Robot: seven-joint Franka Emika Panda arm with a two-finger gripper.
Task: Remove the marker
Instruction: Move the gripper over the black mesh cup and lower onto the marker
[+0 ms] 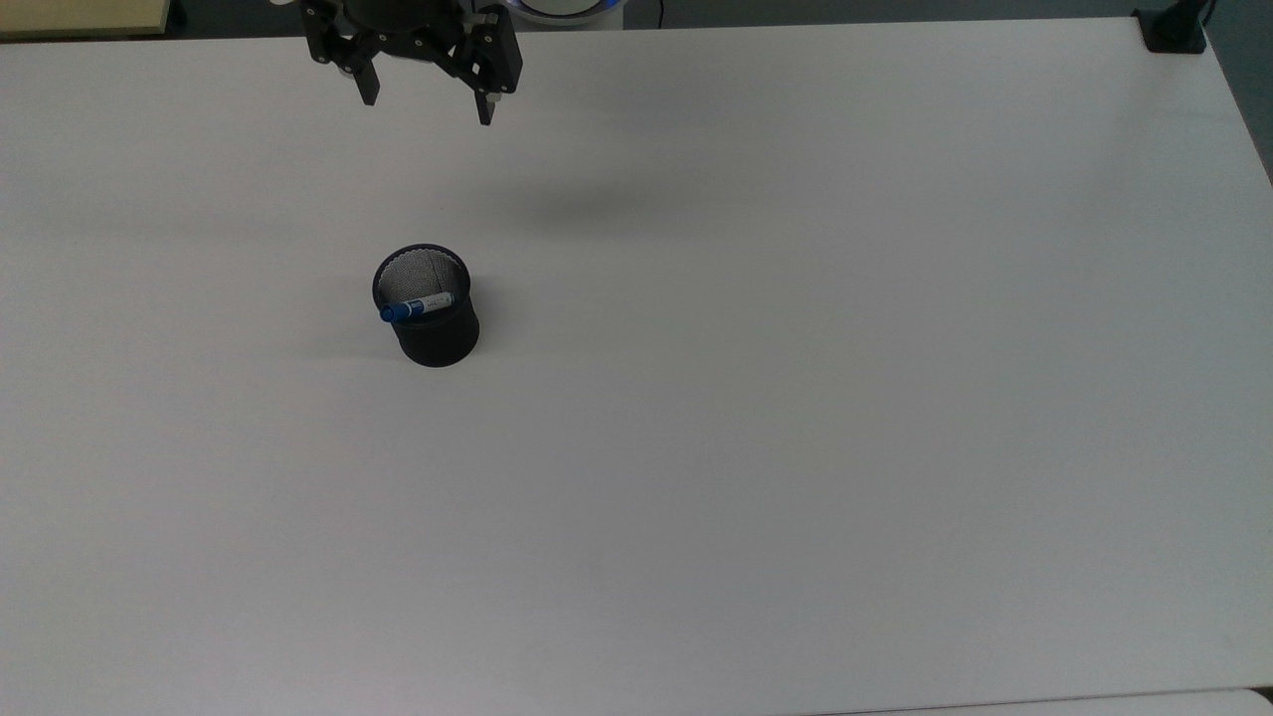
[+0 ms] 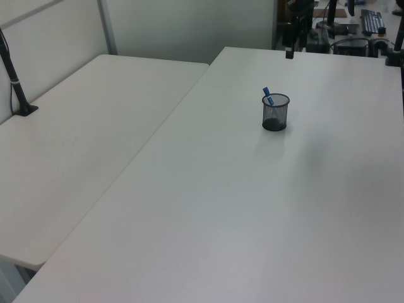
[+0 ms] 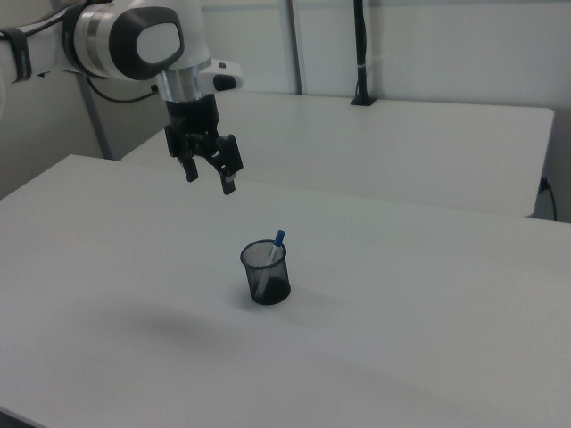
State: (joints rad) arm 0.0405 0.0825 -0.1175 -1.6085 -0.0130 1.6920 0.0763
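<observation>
The marker (image 1: 418, 306) is seen leaning in a black mesh cup (image 1: 435, 328), blue cap above the rim; bare white table (image 1: 796, 398) lies all around, edges well apart. The gripper (image 1: 428, 109) is held high, jaws spread, empty

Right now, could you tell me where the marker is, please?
The marker stands tilted inside the mesh cup, its blue cap over the rim toward the top view's left; the open hand hangs apart, nearer the table's far edge.
</observation>
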